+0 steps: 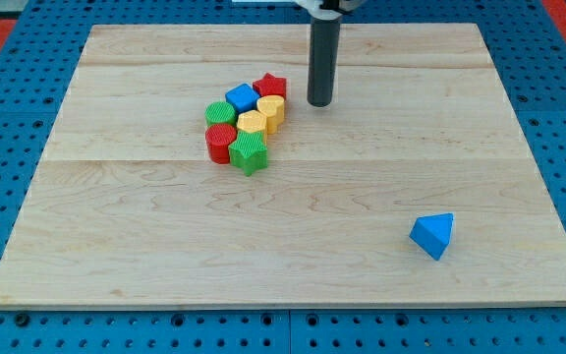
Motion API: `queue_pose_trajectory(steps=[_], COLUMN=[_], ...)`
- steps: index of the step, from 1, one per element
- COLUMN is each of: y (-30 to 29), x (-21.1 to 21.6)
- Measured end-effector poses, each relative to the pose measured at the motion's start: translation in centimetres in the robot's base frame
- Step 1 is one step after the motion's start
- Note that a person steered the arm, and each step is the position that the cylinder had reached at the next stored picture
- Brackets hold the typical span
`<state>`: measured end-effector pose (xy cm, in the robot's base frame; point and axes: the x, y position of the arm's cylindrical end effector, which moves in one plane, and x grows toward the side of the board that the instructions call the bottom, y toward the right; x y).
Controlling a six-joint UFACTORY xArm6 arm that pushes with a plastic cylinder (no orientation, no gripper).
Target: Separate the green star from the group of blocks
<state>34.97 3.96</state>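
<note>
The green star (250, 154) sits at the lower right end of a tight group of blocks left of the board's centre. It touches a red cylinder (220, 144) on its left and a yellow block (253, 123) above it. The group also holds a green cylinder (221, 113), a blue cube (242, 97), a red star (270, 87) and a yellow heart-shaped block (272, 110). My tip (320, 102) stands just to the right of the group's upper end, close to the red star and the yellow heart-shaped block, apart from both and well above the green star.
A blue triangular block (432, 235) lies alone toward the board's lower right. The wooden board (145, 246) rests on a blue perforated surface (8, 177), which surrounds it on all sides.
</note>
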Motion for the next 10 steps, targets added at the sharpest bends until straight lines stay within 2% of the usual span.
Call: queue_pose_trajectory(steps=[1, 4, 6, 7, 9, 10], y=[0.0, -1.4, -8.8, -10.7, -7.3, -9.7], x=[3.3, 5.3, 5.3, 7.9, 13.2, 14.4])
